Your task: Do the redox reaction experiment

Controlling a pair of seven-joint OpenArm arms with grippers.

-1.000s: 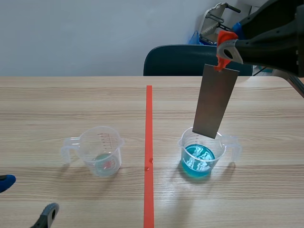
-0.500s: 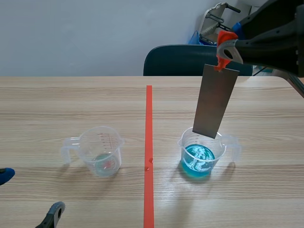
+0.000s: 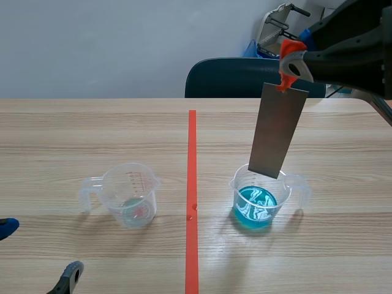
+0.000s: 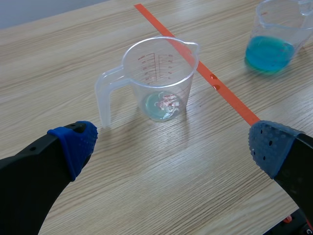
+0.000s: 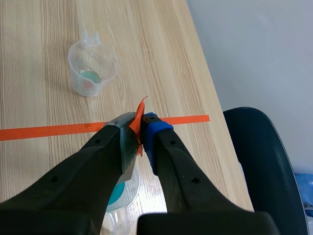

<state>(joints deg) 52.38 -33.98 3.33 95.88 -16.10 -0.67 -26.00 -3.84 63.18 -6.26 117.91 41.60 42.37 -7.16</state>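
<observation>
A grey metal strip with an orange tab at its top hangs upright from my right gripper, which is shut on it high above the table. The strip's lower end sits just over the rim of the clear measuring cup holding blue liquid. In the right wrist view the orange tab is pinched between the fingers. A second clear cup left of the tape holds only a little pale liquid. My left gripper stands open, low, on the near side of that cup.
An orange-red tape line runs down the middle of the wooden table. A dark chair stands behind the far edge. The table's right edge is close to the right arm.
The strip and right arm hold still. The left gripper's fingertips have shifted slightly at the lower left between one second ago and now.
</observation>
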